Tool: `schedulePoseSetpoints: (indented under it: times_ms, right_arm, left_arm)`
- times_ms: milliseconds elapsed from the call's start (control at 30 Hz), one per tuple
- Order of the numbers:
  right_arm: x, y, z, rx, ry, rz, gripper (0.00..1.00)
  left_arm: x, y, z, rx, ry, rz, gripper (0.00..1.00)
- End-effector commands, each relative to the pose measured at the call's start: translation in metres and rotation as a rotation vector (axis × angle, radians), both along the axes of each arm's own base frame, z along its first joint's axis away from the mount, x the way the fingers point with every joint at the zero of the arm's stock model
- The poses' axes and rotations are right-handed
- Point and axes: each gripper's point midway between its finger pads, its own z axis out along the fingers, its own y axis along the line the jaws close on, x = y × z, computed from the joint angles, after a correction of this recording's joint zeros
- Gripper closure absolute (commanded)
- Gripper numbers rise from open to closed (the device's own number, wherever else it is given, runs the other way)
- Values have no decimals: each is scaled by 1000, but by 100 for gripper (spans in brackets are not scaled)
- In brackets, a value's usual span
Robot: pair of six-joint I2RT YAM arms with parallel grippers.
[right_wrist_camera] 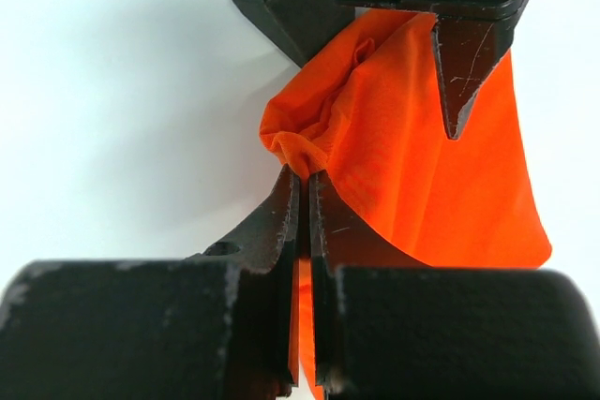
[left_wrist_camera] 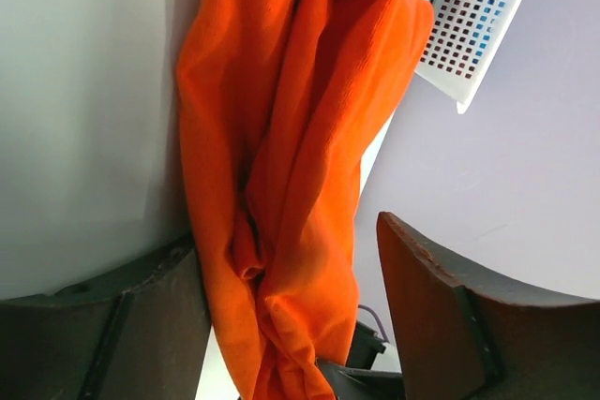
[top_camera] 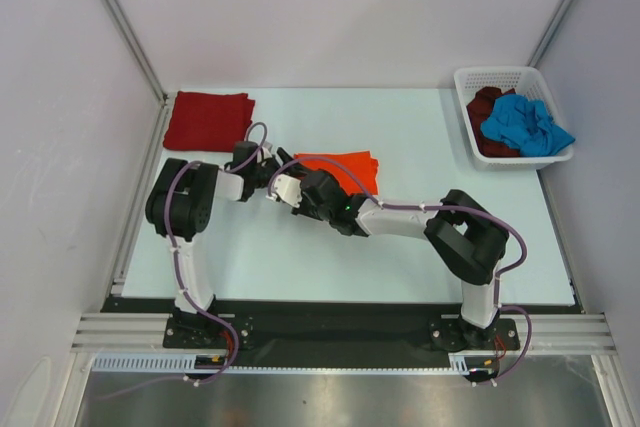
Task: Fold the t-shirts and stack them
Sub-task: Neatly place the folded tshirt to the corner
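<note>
Both grippers meet mid-table at the left end of the orange t-shirt (top_camera: 350,169), left gripper (top_camera: 266,171) just beside right gripper (top_camera: 278,194). Dark red t-shirt (top_camera: 208,120) lies folded far-left. Blue t-shirt (top_camera: 525,125) and dark maroon t-shirt (top_camera: 487,107) sit in the basket (top_camera: 500,71).

Left wrist: jaws apart, straddling a hanging bunch of orange cloth that lies against one finger (left_wrist_camera: 141,325), with a gap to the other.

Right wrist: jaws together, clamped on a pinched ridge of the orange cloth. Left gripper sits just beyond, fingers either side of the same bunch.

Risks:
- Left bites only the outer layers, so the inner ones slide out and the fold skews.
- Right lets go before left has grip, and the bunch drops.
- Fingers are very near each other, so they could clash.
</note>
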Motion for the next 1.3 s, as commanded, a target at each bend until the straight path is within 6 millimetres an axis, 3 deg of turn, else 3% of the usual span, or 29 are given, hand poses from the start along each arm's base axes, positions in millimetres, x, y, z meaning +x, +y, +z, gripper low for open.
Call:
schedulePoseSetpoints:
  times_ms: [0, 167, 333, 367, 400, 433, 467, 500, 567, 633, 700, 733, 767, 833, 867, 900, 933, 967, 1033, 1100, 1133, 1267]
  right_arm:
    - [7, 11, 42, 88, -46, 1, 100]
    - [5, 10, 38, 77, -32, 6, 100]
    - [1, 15, 37, 91, -8, 6, 88]
    - [0, 14, 37, 90, 4, 1, 83]
    - [0, 16, 40, 102, 10, -4, 61]
    - [1, 13, 41, 113, 15, -35, 51]
    - [3, 10, 45, 118, 7, -59, 45]
    - [3, 7, 59, 147, -8, -88, 34]
    - [6, -10, 92, 213, -32, -199, 27]
    - [6, -28, 117, 240, -38, -293, 24]
    - [-8, -49, 123, 238, 38, -385, 23]
    - [-13, -63, 144, 281, 34, -447, 23]
    - [-23, -83, 138, 235, 74, -503, 23]
    - [-43, -108, 152, 320, 148, -594, 23]
    - [-55, -123, 149, 303, 180, -612, 23]
    - [-67, -126, 149, 338, 222, -626, 23]
    - [-79, -136, 162, 393, 229, -623, 23]
    - [-88, -146, 152, 386, 257, -639, 23]
    - [-102, -154, 149, 434, 300, -653, 23]
    - [-114, -163, 144, 459, 321, -642, 24]
    - [-117, -165, 142, 465, 327, -643, 23]
    - [-124, -175, 131, 442, 330, -650, 24]
  left_arm:
    - [-7, 17, -58, 176, 77, 56, 28]
    - [-3, 17, -62, 192, 69, 47, 43]
    - [2, 19, -66, 241, 55, 18, 63]
    - [3, 18, -66, 246, 51, 12, 67]
    - [1, 19, -67, 261, 53, -1, 71]
    - [2, 20, -66, 267, 53, -5, 89]
    - [3, 21, -67, 285, 43, -11, 100]
    - [-3, 23, -69, 301, 71, -20, 100]
    - [2, 26, -60, 337, 31, -38, 100]
    - [2, 32, -54, 387, 34, -53, 100]
    - [8, 39, -42, 453, -22, -67, 100]
    - [10, 41, -35, 476, -18, -81, 100]
    - [13, 44, -31, 509, -53, -103, 100]
    - [21, 52, -13, 577, -97, -107, 100]
    - [23, 55, -6, 609, -138, -135, 100]
    - [27, 58, 3, 631, -168, -138, 100]
    - [38, 60, 17, 654, -209, -135, 100]
    - [34, 65, 19, 695, -202, -170, 100]
    - [50, 78, 39, 791, -229, -150, 100]
    - [51, 90, 48, 874, -225, -163, 100]
    - [59, 94, 60, 900, -252, -143, 100]
    - [75, 112, 79, 1021, -273, -115, 100]
